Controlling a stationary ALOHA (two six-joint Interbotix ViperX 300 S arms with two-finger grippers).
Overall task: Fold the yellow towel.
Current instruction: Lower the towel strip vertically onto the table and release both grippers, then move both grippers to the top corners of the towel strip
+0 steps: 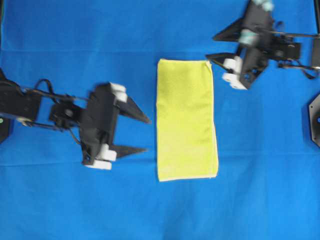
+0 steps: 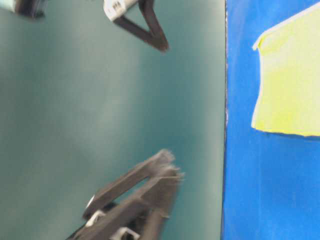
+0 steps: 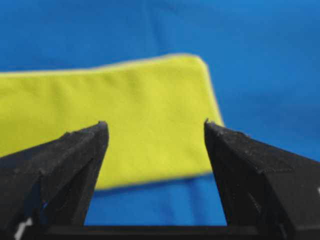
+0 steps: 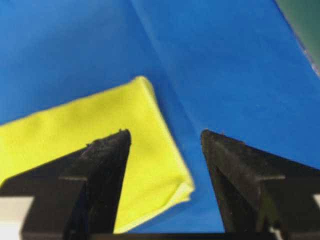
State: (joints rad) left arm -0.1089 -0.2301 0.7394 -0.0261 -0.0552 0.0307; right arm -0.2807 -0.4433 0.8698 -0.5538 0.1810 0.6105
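Two end effectors hang over the bench, and both hold nothing. Going from left to right, the left end effector (image 1: 142, 135) comes first. Its two black fingers are spread wide apart and point at the yellow towel (image 1: 186, 120), but they do not touch it. Next comes the towel itself, lying flat on the big blue cloth (image 1: 75, 200) in the middle, already folded into a tall thin shape. It looks soft, thin and very light, so it will likely bend and flop when picked up. A good place to grab would be the corners or the pale edge, pinching both layers together so they do not slide apart. Last, the right end effector (image 1: 214, 47) sits near the towel's top right corner, open wide, apart from the cloth.
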